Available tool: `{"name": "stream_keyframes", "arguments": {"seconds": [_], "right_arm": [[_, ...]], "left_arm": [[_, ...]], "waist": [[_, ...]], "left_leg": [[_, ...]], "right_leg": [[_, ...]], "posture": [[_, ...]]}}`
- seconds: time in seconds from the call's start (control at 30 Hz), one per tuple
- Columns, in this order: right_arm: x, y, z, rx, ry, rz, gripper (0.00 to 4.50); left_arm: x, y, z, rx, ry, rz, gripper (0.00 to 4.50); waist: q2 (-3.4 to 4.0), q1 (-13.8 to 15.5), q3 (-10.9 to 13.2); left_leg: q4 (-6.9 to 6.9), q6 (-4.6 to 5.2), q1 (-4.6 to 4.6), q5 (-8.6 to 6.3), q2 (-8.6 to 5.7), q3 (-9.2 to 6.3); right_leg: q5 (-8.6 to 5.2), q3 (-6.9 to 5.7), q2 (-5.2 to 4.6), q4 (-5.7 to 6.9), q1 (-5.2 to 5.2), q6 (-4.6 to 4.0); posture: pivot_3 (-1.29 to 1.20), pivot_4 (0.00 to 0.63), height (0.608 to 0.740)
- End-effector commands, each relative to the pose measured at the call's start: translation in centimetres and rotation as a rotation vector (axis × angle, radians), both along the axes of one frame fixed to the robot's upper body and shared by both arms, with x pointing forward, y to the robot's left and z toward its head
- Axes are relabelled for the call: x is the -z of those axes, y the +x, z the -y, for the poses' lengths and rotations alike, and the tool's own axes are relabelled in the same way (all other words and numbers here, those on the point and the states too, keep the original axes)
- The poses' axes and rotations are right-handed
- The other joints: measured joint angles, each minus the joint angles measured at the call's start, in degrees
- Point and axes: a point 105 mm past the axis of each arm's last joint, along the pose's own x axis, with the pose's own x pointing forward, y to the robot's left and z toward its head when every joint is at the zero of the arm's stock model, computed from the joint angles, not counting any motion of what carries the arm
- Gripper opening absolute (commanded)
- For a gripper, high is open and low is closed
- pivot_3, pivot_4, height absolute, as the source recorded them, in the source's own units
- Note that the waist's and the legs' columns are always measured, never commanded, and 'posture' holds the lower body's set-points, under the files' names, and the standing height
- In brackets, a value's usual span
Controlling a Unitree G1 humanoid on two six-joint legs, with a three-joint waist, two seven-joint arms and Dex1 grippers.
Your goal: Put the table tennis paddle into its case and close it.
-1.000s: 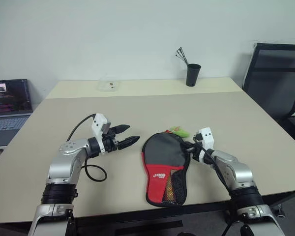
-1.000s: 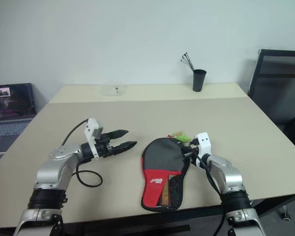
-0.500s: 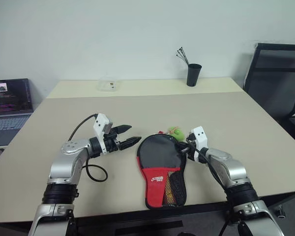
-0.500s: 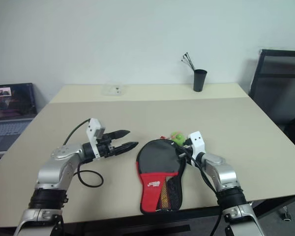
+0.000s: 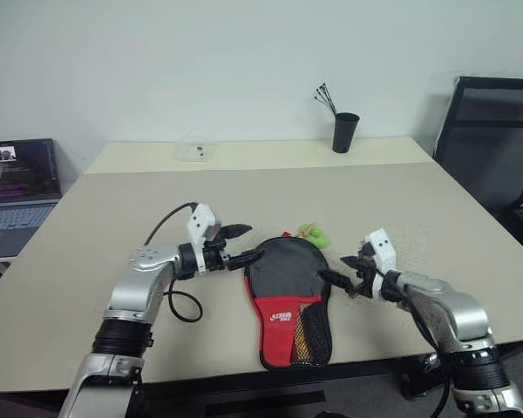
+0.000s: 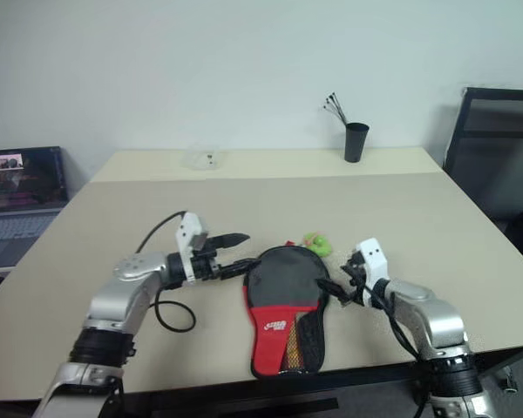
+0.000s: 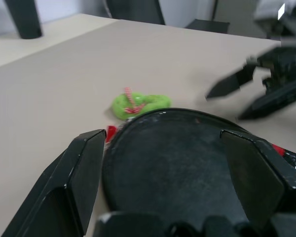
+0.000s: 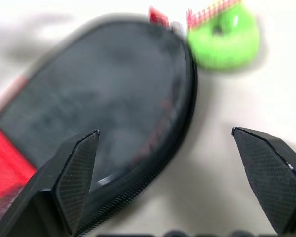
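The case [image 5: 283, 292] lies flat near the table's front edge, black round part away from me, red handle part with mesh pocket toward me. Its top lies down flat; the table tennis paddle is hidden. My left gripper [image 5: 251, 243] is open, its fingertips at the upper left rim of the round part; in the left wrist view the case [image 7: 187, 148] sits between the fingers [image 7: 84, 168]. My right gripper [image 5: 338, 274] is open, just off the case's right rim and holding nothing. The right wrist view looks along it onto the case [image 8: 103, 89].
A small green ring-shaped item [image 5: 314, 232] lies just behind the case. A black cup [image 5: 344, 132] with sticks and a clear little box [image 5: 193, 151] stand at the far edge. A laptop [image 5: 17, 183] is off to the left, a black chair [image 5: 492, 139] to the right.
My right gripper has opened, let go of the case's right rim and drawn back to the right. My left gripper has moved right, up to the case's left rim.
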Motion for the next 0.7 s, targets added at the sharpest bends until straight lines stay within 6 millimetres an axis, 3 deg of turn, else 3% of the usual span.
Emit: {"name": "stream_keyframes", "arguments": {"seconds": [0.03, 0.2, 0.37, 0.7], "right_arm": [[-2.9, 1.7, 0.1, 0.041, 0.034, 0.084, 4.47], [-4.0, 4.7, -0.9, 0.096, 0.05, 0.108, 4.47], [-3.3, 7.0, -2.6, 0.121, 0.029, 0.11, 4.47], [-0.8, 9.8, -4.3, 0.157, -0.032, 0.095, 4.47]], "left_arm": [[0.1, 0.2, 1.2, 0.051, 0.024, 0.024, 4.05], [2.3, 0.2, 2.1, 0.106, 0.069, -0.016, 4.05], [4.3, 0.1, 2.7, 0.144, 0.107, -0.044, 4.05], [5.2, -0.2, 3.2, 0.169, 0.114, -0.043, 4.05]], "waist": [[0.01, 0.0, 0.0], [0.01, -0.1, 0.0], [0.03, 0.0, 0.0], [0.05, 0.0, 0.0]], "left_leg": [[0.0, 0.0, 0.01, 0.0, 0.01, -0.01], [-0.02, 0.0, -0.04, 0.0, 0.04, 0.0], [-0.02, 0.01, -0.12, -0.01, 0.02, 0.01], [-0.02, 0.01, -0.11, -0.01, 0.02, 0.02]], "right_leg": [[0.0, -0.01, 0.05, 0.0, 0.0, 0.0], [-0.01, 0.01, 0.22, -0.01, -0.03, -0.01], [-0.01, 0.02, 0.2, -0.07, -0.06, -0.02], [0.0, 0.03, 0.19, -0.04, -0.07, -0.02]], "posture": [[0.0, 0.15, 0.74], [0.0, 0.15, 0.74], [0.0, 0.15, 0.74], [0.0, 0.15, 0.74]]}}
